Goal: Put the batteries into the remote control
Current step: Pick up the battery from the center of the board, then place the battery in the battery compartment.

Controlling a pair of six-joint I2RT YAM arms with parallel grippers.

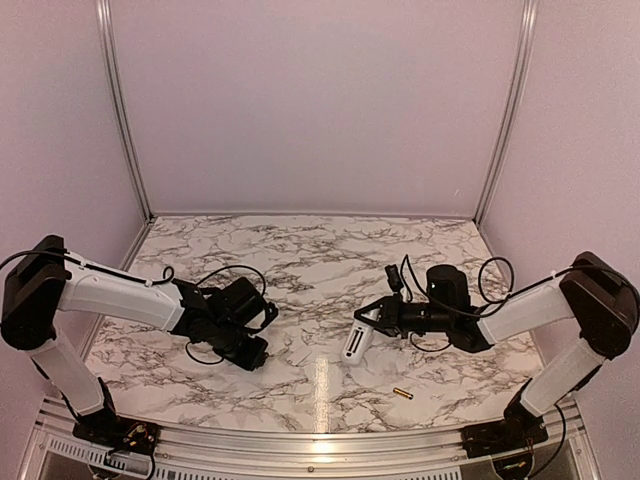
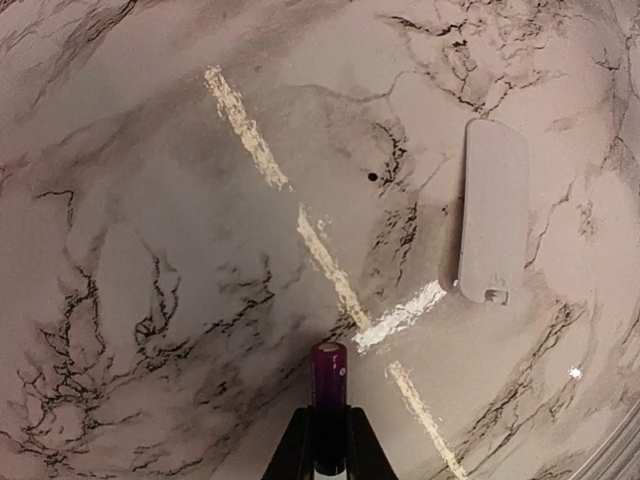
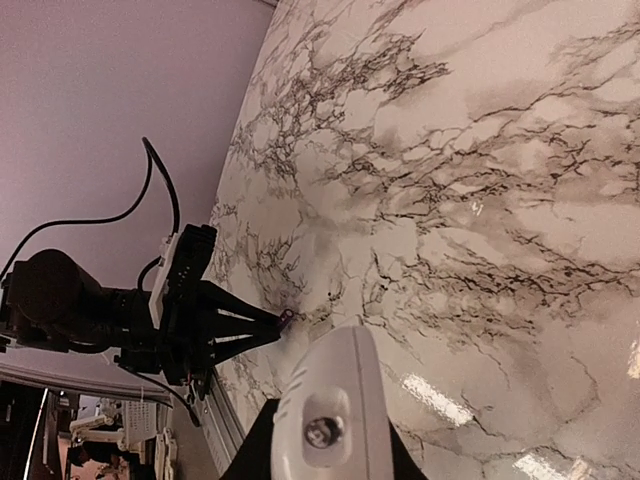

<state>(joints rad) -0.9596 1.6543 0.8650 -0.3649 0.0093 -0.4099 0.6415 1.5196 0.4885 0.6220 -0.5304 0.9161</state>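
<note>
Tilted white remote [image 1: 356,342], purple battery [image 2: 329,405], gold battery [image 1: 403,393]

**Workspace Surroundings**

1. From my station I see a surface [image 1: 300,250] with a white marble pattern and dark grey veining.
2. Plain lilac walls [image 1: 320,100] close it in at the back and on both sides. An aluminium post stands at each back corner, the left post [image 1: 120,110] and the right post [image 1: 505,110]. An aluminium rail [image 1: 320,440] runs along the near edge.
3. In the left wrist view, a flat white cover plate [image 2: 493,210] lies on the surface. One end is rounded and the other has a small latch tab.
4. A small dark spot [image 2: 372,177] marks the surface beside the plate, apart from it.
5. Pale glare streaks [image 2: 245,125] cross the surface diagonally, and one ends close to the tab end.
</note>
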